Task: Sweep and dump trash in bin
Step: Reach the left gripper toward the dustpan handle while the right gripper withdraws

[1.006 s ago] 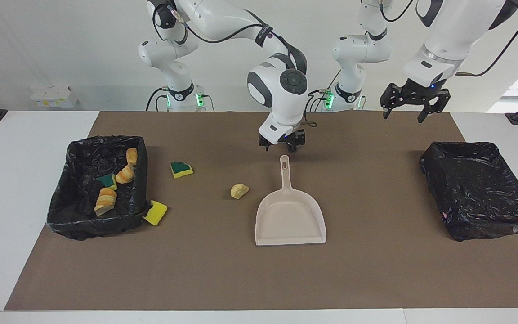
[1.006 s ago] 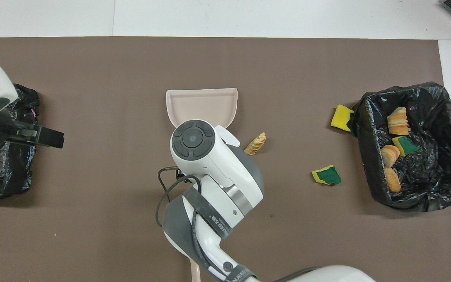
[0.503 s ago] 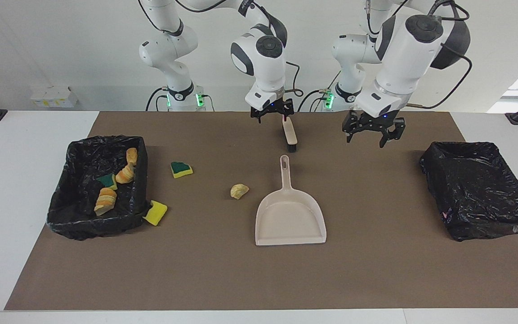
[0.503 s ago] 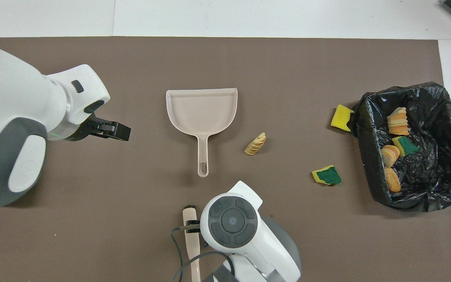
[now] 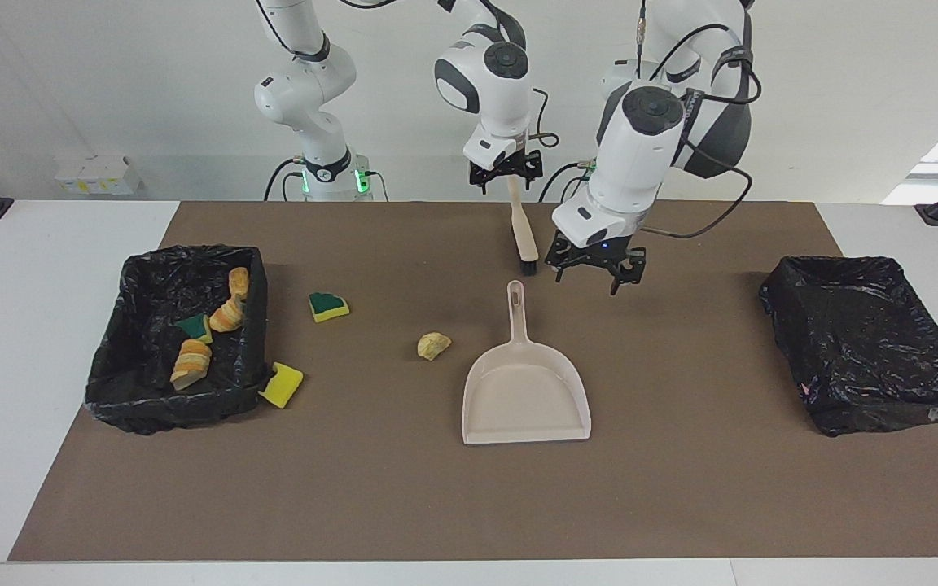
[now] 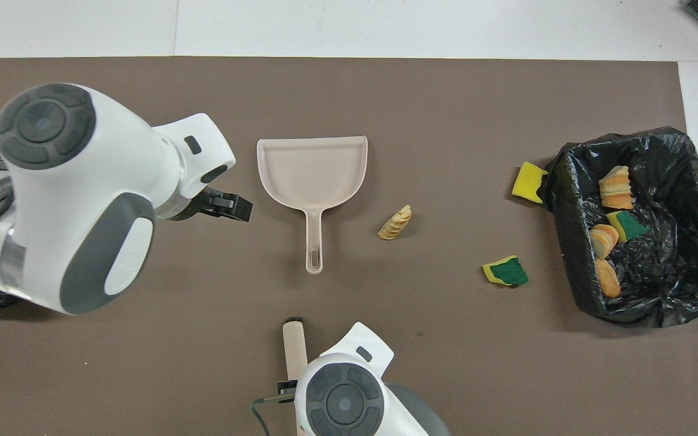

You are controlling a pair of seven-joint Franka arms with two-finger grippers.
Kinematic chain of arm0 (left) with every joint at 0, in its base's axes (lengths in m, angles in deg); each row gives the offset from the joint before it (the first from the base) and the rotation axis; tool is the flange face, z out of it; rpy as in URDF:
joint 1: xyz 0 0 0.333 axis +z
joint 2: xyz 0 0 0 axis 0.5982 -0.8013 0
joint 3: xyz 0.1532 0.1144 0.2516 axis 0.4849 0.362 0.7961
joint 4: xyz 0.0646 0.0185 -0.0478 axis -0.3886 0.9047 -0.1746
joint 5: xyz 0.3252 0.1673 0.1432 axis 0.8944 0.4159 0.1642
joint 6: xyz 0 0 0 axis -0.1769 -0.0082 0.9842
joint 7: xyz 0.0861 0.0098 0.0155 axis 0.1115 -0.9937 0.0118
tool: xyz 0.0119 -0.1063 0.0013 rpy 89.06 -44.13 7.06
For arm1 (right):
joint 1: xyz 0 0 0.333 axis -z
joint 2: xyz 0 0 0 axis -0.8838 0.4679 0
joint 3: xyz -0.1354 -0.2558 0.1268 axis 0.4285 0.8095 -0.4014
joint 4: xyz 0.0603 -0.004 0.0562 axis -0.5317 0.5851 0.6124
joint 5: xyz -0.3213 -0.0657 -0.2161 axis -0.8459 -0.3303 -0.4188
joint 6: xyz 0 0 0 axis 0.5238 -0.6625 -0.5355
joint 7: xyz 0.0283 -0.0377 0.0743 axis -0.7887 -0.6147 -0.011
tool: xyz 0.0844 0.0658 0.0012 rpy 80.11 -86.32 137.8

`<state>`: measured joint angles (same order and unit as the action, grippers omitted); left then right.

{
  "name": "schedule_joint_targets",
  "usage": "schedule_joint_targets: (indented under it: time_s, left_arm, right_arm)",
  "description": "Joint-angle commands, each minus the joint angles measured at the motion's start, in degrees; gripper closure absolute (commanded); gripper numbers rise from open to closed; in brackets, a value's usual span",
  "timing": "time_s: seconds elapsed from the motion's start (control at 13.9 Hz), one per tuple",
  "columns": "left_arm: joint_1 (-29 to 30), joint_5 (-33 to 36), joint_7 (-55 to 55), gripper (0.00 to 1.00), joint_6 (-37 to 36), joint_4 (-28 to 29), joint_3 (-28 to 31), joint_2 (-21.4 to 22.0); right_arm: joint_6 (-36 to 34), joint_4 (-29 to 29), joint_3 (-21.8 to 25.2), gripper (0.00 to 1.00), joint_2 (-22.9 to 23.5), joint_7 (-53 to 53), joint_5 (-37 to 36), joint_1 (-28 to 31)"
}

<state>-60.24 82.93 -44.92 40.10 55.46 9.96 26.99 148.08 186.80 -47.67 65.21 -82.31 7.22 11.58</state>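
Three pieces of trash lie on the brown mat: a pale beige chunk (image 5: 433,346) (image 6: 395,223) beside the dustpan, a green-backed sponge piece (image 5: 328,306) (image 6: 506,270), and a yellow sponge piece (image 5: 282,385) (image 6: 529,180) leaning on the bin's wall. The black-lined bin (image 5: 111,391) (image 6: 658,312) at the right arm's end holds several more scraps. My right gripper (image 5: 508,181) is open above the beige brush (image 5: 524,232) (image 6: 294,345), which lies on the mat. My left gripper (image 5: 595,277) (image 6: 231,206) hovers open and empty beside the dustpan's handle.
The beige dustpan (image 5: 524,391) (image 6: 312,166) lies flat mid-mat, handle toward the robots. A second black-lined bin (image 5: 868,342) sits at the left arm's end with nothing showing inside. White table borders the mat.
My right arm pulled back from the dustpan's handle toward the robots. My left arm swung from the empty bin's end to beside the handle.
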Motion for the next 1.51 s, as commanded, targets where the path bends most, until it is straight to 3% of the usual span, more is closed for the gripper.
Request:
schedule_joint_targets:
  time_s: [0.0, 0.22, 0.5, 0.65, 1.01, 1.15, 1.37, 1.44]
  left_arm:
    - [-3.48, -0.24, -4.31, 0.00, 6.78, 3.80, 0.92, -0.91]
    - [-4.80, -0.24, -8.62, 0.00, 8.90, 3.99, 0.92, -4.07]
    - [-5.86, -0.24, -11.80, 0.00, 11.53, 5.66, 0.92, -5.13]
    - [-5.86, -0.24, -12.50, 0.09, 13.29, 5.66, 0.92, -5.83]
    - [-7.18, -0.16, -15.75, 0.16, 16.55, 5.39, 1.01, -8.47]
    - [-7.35, -0.16, -15.75, 0.32, 16.20, 5.57, 0.92, -8.56]
    - [-7.36, 0.02, -15.67, 0.46, 16.20, 5.57, 1.01, -8.56]
    - [-7.36, 0.54, -15.49, 0.57, 16.11, 5.39, 1.01, -8.56]
  right_arm:
    - [3.77, 0.94, 0.09, 0.01, 1.82, -1.59, 1.28, -1.51]
    - [5.17, 2.07, 0.09, 0.05, 3.67, -1.68, 1.27, -3.35]
    - [8.95, 4.37, 0.09, 0.08, 4.11, -1.68, 1.27, -4.85]
    - [8.87, 4.63, 0.09, 0.10, 4.03, -1.07, 1.27, -4.85]
    - [8.87, 4.63, 0.09, 0.18, 4.03, -0.01, 1.27, -4.85]
    - [9.13, 4.46, 0.09, 0.19, 5.51, -0.10, 1.19, -5.72]
    - [8.79, 3.84, 0.09, 0.23, 6.31, -0.10, 1.10, -6.52]
    - [8.52, 3.75, 0.09, 0.23, 6.49, -0.01, 0.92, -6.52]
